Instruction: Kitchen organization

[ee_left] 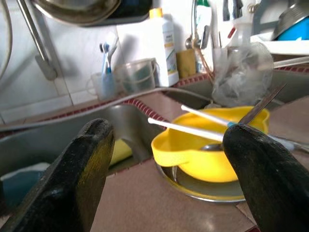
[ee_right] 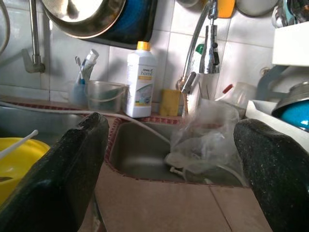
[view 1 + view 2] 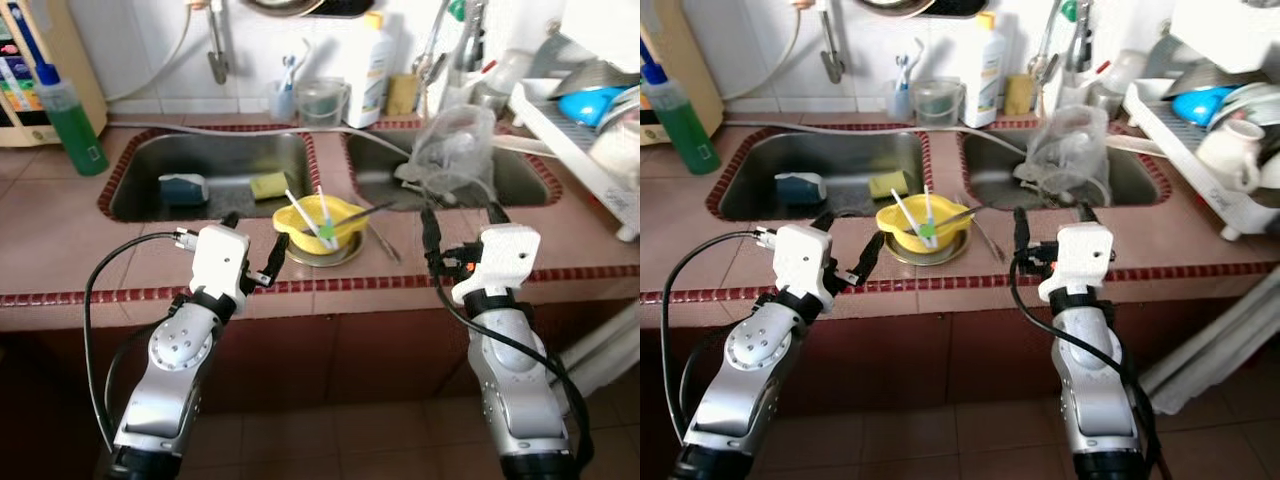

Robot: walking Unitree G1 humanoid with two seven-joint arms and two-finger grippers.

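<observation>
A tiled counter [image 3: 60, 235] with a double sink is being viewed from the robot's head, with both arms being held forward at its front edge. The yellow bowl [image 3: 318, 226] is sitting on a metal plate [image 3: 322, 252] on the strip of counter between the two basins, near the front edge; several white-handled utensils [image 3: 298, 212] are leaning in it, their handles slanting up toward the left basin, and a longer metal utensil [image 3: 352, 217] is resting across its rim, pointing toward the right basin. The left claw [image 3: 252, 250] is being held just beside the bowl on the robot's left, its fingers spread wide and aimed across at the bowl, so that in the left wrist view the bowl [image 1: 212, 150] is being framed between the two fingers [image 1: 72, 179]. The right claw [image 3: 462, 222] is likewise being held wide and empty, but it is standing well apart from the bowl and is being pointed toward the right basin, where a crumpled clear plastic bag [image 3: 455, 145] is lying. The left claw is therefore being judged the nearer to the bowl; a short reach to the robot's right is being called for. A sponge [image 3: 268, 185] is lying in the left basin.
</observation>
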